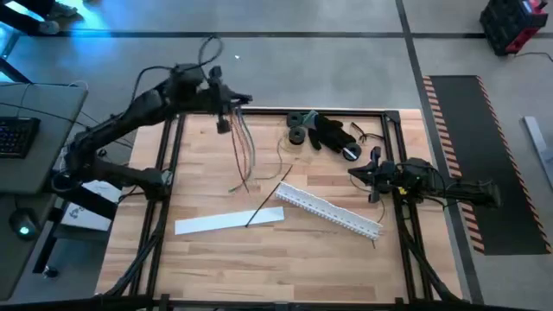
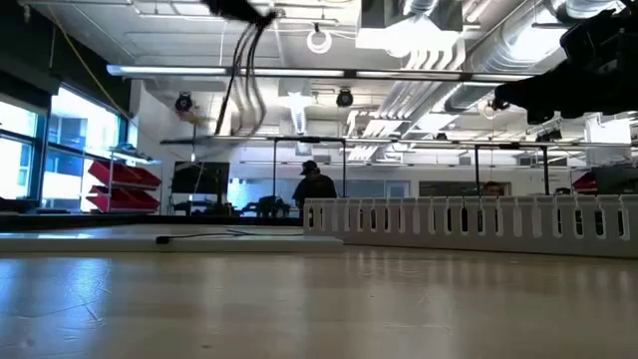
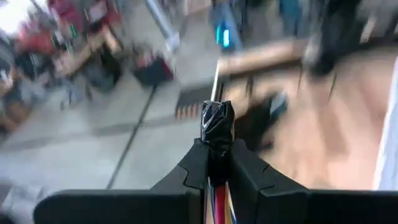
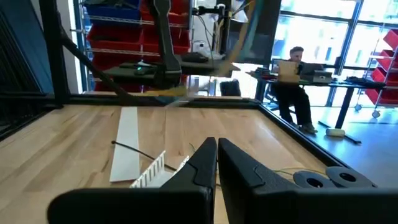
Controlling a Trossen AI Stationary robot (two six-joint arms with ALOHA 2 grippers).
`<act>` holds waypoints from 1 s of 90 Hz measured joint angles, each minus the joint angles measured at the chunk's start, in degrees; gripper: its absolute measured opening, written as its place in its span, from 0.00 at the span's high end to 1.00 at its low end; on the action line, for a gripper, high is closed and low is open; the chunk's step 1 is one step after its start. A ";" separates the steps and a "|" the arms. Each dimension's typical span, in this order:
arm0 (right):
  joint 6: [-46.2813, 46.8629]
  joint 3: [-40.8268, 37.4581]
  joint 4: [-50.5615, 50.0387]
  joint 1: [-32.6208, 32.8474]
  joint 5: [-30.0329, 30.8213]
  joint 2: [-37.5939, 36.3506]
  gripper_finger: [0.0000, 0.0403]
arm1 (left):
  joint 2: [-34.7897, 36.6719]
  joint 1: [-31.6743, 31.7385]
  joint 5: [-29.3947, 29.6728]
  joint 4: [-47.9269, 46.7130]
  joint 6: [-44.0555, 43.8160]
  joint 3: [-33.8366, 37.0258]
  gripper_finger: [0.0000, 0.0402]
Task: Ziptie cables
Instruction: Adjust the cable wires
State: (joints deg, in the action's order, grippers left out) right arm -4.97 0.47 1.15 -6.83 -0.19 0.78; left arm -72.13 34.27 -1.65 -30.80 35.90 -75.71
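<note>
- Nearby, the right gripper (image 1: 373, 173) waits by the duct (image 1: 328, 209), fingers together on nothing.
- Farther off, the left gripper (image 1: 223, 104) pinches the cables (image 1: 240, 151) by their taped end, dangling limp.
- Light, floppy; gather mid-bundle.

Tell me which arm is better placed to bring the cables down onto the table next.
Left, likely. The left gripper is shut on the taped end of the cables, which hang from it toward the far side of the table. The right gripper is shut and empty near the right edge.
</note>
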 joint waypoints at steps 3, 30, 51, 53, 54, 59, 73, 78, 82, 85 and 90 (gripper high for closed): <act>0.00 0.00 -0.02 0.00 0.00 0.00 1.00 | -1.36 0.76 3.84 0.21 0.86 0.01 0.95; 0.00 0.00 -0.02 0.00 0.00 0.01 1.00 | -6.62 -3.93 -9.44 -10.56 6.96 -0.02 0.96; 0.00 0.00 -0.02 0.02 0.00 0.02 1.00 | -7.81 -16.06 -13.80 -11.26 -8.25 8.65 0.96; 0.00 0.00 -0.01 0.00 0.00 0.00 1.00 | -7.81 -17.33 -13.94 -10.70 -9.53 9.98 0.96; 0.00 0.00 0.00 0.00 0.00 0.00 1.00 | -7.81 -17.83 -14.01 -10.36 -10.11 10.64 0.96; 0.00 0.00 -0.02 0.01 0.00 0.00 1.00 | -7.81 -20.50 -15.10 -7.60 -13.08 13.94 0.96; 0.00 -0.01 -0.01 0.00 0.00 0.00 1.00 | -7.72 -26.01 -21.83 -0.06 -21.09 20.94 0.96; 0.00 -0.01 -0.03 0.01 0.00 0.02 1.00 | -7.66 -27.20 -24.44 2.03 -22.05 23.03 0.96; 0.00 0.00 0.00 0.00 0.00 0.00 1.00 | -7.63 -27.98 -26.23 2.62 -22.24 24.72 0.96; 0.00 0.00 -0.02 0.00 0.00 0.00 1.00 | -7.63 -28.49 -26.67 2.88 -22.78 25.97 0.95; 0.00 -0.01 -0.02 0.00 0.00 0.00 1.00 | -7.63 -29.18 -25.85 3.31 -24.81 27.90 0.93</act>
State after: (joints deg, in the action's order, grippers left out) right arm -4.97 0.46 1.13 -6.83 -0.19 0.78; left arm -79.77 5.10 -27.50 -27.49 11.09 -47.81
